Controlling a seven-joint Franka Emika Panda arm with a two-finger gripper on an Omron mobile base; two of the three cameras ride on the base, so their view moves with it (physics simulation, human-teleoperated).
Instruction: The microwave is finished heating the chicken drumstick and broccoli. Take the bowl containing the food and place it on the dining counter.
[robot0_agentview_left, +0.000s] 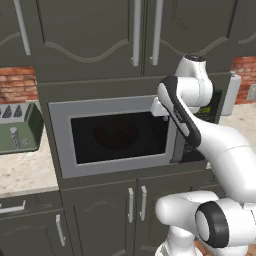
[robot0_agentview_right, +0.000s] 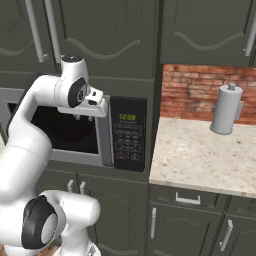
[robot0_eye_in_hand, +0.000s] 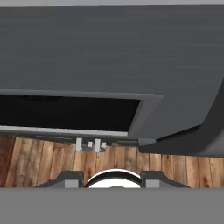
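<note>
The microwave (robot0_agentview_left: 62, 142) is built into dark cabinets, and its wide glass door (robot0_agentview_left: 120, 136) is shut. Behind the glass I make out a dim reddish round shape, the bowl (robot0_agentview_left: 116, 131). The chicken drumstick and broccoli are hidden behind the dark glass. The dining counter is out of view. My gripper (robot0_agentview_right: 83, 118) hangs fingers-down in front of the door's upper right corner, left of the black control panel (robot0_agentview_right: 128, 136). In the hand view the fingertips (robot0_eye_in_hand: 70, 178) stand apart with nothing between them, looking down the microwave door (robot0_eye_in_hand: 65, 111) to the wood floor.
A green toaster (robot0_agentview_left: 20, 127) sits on the counter (robot0_agentview_left: 25, 172) left of the microwave. To the right, a grey paper towel holder (robot0_agentview_right: 226, 109) stands on a speckled counter (robot0_agentview_right: 200, 155) against a brick wall. Upper cabinets with long handles (robot0_agentview_left: 136, 32) hang above; lower cabinet doors sit beneath.
</note>
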